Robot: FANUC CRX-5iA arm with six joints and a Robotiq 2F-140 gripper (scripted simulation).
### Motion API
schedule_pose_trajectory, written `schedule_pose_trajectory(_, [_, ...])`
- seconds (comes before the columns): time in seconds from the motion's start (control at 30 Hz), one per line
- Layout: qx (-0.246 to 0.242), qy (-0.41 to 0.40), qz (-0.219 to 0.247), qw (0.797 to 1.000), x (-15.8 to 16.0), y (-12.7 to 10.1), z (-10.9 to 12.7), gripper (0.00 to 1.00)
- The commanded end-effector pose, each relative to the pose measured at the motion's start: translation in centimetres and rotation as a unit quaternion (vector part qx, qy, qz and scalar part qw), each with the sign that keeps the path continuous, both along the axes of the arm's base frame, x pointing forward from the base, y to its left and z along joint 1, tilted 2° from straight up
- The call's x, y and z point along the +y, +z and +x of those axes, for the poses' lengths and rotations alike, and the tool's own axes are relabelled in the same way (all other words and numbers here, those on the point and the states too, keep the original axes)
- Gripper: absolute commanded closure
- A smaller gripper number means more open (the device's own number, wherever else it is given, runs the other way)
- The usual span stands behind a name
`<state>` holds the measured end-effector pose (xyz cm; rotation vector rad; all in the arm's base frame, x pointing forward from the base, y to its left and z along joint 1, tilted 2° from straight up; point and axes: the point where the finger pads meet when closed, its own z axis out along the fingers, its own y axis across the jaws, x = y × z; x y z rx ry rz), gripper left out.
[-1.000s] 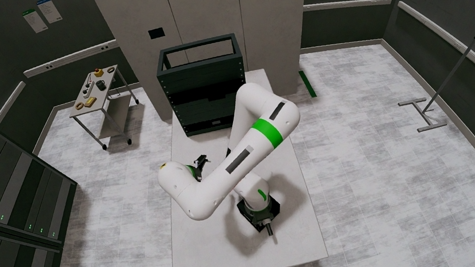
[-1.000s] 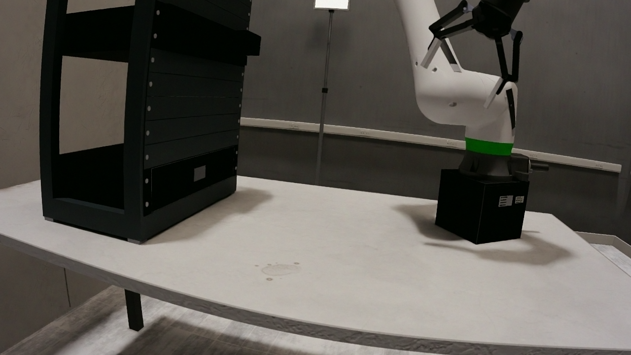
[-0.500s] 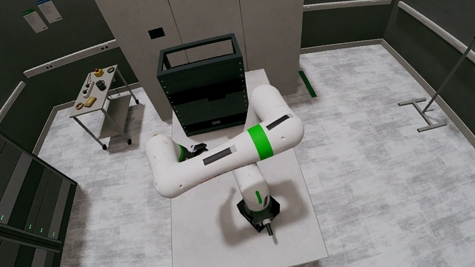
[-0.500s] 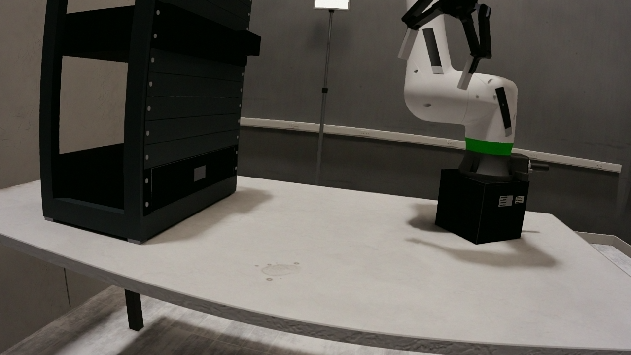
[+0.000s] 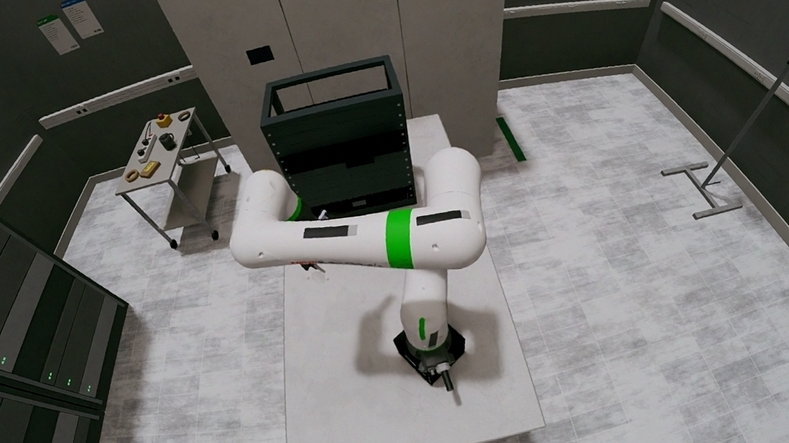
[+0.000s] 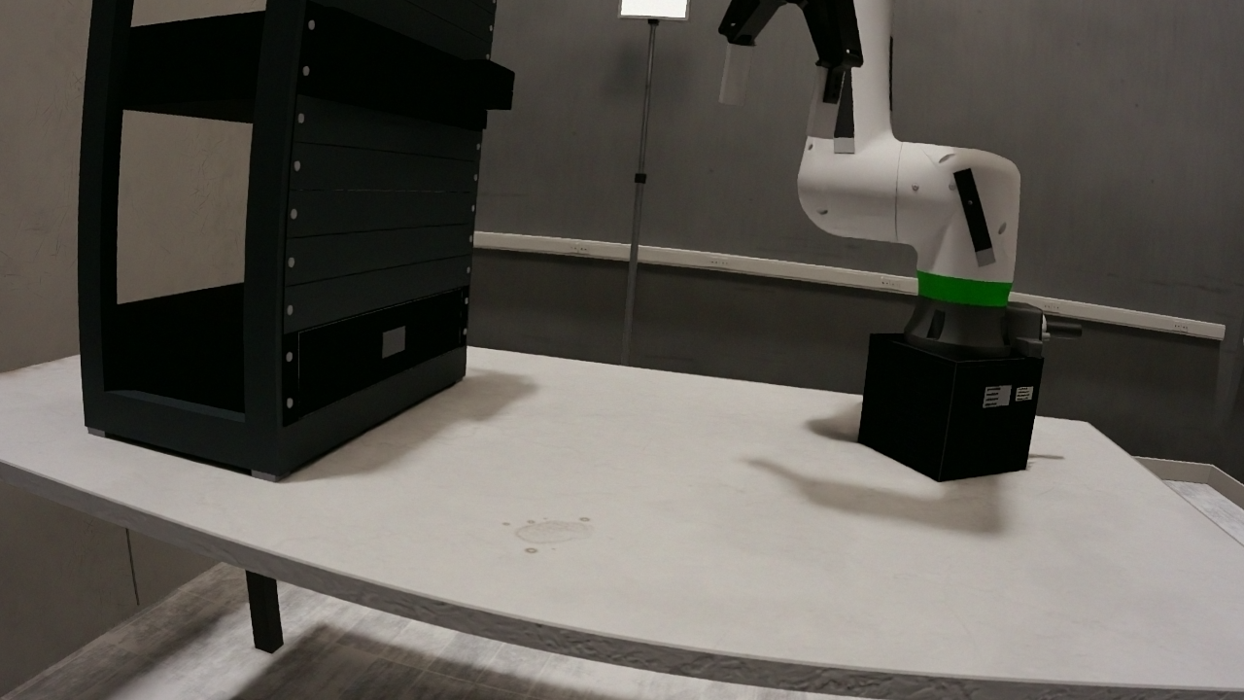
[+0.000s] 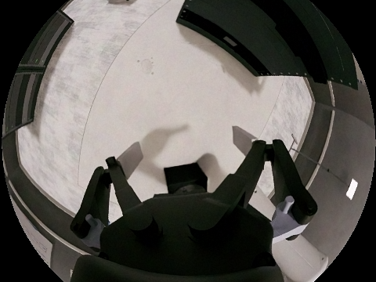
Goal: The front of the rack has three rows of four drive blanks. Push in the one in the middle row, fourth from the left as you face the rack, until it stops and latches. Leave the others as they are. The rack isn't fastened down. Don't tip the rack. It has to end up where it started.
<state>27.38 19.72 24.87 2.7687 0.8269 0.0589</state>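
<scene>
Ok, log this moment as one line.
phase: approach | gripper: open, empty, above table | rack: upright, untouched | target blank: not pushed yet
</scene>
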Motion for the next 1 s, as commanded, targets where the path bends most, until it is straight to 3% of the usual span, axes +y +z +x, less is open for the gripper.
schedule_pose_trajectory(0.0, [0.028,-0.052,0.017,0.998,-1.0,0.6,3.9,0.0])
schedule_pose_trajectory(0.37, [0.038,-0.125,0.049,0.99,-4.3,1.3,9.8,0.0])
schedule_pose_trajectory(0.43, [0.038,-0.125,0.049,0.99,-4.3,1.3,9.8,0.0])
schedule_pose_trajectory(0.5, [0.038,-0.148,0.06,0.986,-5.8,1.5,11.8,0.0])
schedule_pose_trajectory(0.97, [0.034,-0.219,0.094,0.971,-11.9,2.0,17.8,0.0])
